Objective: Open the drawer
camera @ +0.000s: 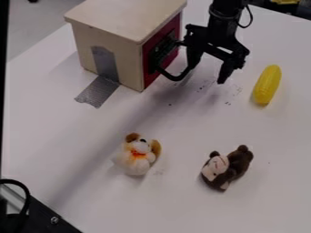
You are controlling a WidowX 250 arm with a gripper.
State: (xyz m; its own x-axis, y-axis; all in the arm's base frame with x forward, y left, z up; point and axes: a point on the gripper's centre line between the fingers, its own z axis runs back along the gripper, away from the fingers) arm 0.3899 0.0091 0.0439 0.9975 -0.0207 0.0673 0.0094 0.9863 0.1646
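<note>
See black hardware with a cable [24, 218] at the lower left corner, then grey tape [97, 93] running from the wooden box [128, 50] onto the white table [176, 205]. Find the plush dog [137, 159] on the table, well apart from the box and nearer the camera. Look to the box's right side for the red-fronted drawer [148, 81], apparently flush with the box, with a curved black handle [174, 78]. See the black gripper [208, 73] pointing down beside the handle, fingers spread apart; cannot tell about contact. Find the brown plush monkey [238, 161] nearer the camera, and a yellow oblong toy [267, 85] farthest right
</note>
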